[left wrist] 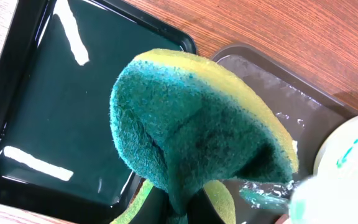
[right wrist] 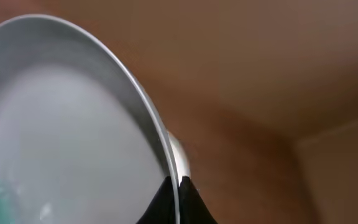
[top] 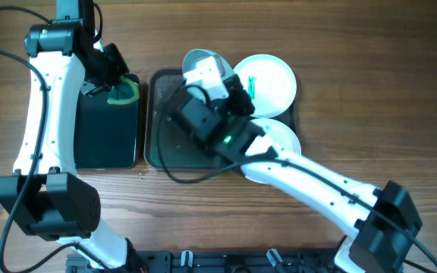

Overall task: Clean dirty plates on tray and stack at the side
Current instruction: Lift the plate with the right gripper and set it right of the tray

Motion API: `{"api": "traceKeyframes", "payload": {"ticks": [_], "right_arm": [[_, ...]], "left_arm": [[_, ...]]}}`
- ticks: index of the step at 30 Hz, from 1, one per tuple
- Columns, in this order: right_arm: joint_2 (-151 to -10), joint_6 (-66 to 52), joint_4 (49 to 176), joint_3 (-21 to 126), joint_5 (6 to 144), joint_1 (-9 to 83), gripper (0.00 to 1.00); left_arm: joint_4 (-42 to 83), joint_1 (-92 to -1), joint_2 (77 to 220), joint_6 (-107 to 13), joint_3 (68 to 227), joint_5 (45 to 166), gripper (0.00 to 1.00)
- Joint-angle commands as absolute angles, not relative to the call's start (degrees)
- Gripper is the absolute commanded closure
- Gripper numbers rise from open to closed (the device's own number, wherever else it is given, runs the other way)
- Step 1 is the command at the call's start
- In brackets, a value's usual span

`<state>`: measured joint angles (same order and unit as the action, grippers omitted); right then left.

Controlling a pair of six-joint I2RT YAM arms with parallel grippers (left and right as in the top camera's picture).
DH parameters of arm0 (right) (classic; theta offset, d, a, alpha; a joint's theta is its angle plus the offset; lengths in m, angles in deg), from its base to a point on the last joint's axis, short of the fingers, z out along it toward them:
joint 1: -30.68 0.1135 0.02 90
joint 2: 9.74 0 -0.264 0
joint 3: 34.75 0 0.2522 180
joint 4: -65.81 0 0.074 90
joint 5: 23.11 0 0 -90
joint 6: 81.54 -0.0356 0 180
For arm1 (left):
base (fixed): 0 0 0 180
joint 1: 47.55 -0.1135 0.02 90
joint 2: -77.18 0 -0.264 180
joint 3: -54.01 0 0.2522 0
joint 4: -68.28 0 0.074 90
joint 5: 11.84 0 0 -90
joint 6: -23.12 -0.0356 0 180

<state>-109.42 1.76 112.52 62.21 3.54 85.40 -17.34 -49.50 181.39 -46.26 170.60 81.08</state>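
My right gripper [top: 209, 77] is shut on the rim of a white plate [top: 198, 59] and holds it tilted on edge over the back of the dark green tray [top: 165, 148]. In the right wrist view the fingers [right wrist: 178, 190] pinch that plate [right wrist: 61, 124], which has a teal trace at its lower left. A second plate [top: 268, 80] with a teal smear lies on the tray's back right. A third plate [top: 285, 135] lies in front of it, partly under my right arm. My left gripper [top: 116, 82] is shut on a green and yellow sponge [left wrist: 197, 124] above the bin.
The smaller black-green bin [top: 105, 136] stands left of the tray and holds liquid; it also shows in the left wrist view [left wrist: 61, 106]. The tray's wet floor [left wrist: 272, 99] shows teal residue. Bare wooden table surrounds both.
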Motion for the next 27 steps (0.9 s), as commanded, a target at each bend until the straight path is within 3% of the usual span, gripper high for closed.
{"api": "traceKeyframes", "payload": {"ticks": [1, 9, 12, 15, 17, 20, 27], "right_arm": [[-108.68, 11.72, 107.40, 63.21, -13.03, 89.48, 0.96], [-108.68, 14.87, 101.89, 62.99, -13.66, 91.21, 0.96], [-108.68, 6.65, 112.23, 62.99, 5.99, 90.10, 0.96], [-108.68, -5.39, 119.75, 63.01, 37.59, 83.47, 0.96], [-107.48, -8.45, 119.47, 63.17, 62.58, 74.62, 0.96], [-103.76, -11.58, 120.60, 63.41, 79.27, 60.31, 0.96], [-101.64, -18.70, 132.45, 60.65, 76.63, 21.75, 0.96]], "left_arm": [[-17.16, -49.16, 181.12, -46.61, 171.17, 81.80, 0.96], [-17.16, -49.16, 181.12, -45.43, 171.17, 82.22, 0.96], [-17.08, -49.16, 181.19, -45.19, 171.17, 82.24, 0.96], [-17.10, -48.89, 181.28, -45.21, 171.17, 82.24, 0.96], [-17.05, -47.49, 181.34, -45.19, 171.17, 82.22, 0.96], [-17.03, -45.18, 181.39, -45.17, 171.17, 82.22, 0.96], [-15.11, -40.13, 181.43, -45.23, 171.17, 82.19, 0.96]]}}
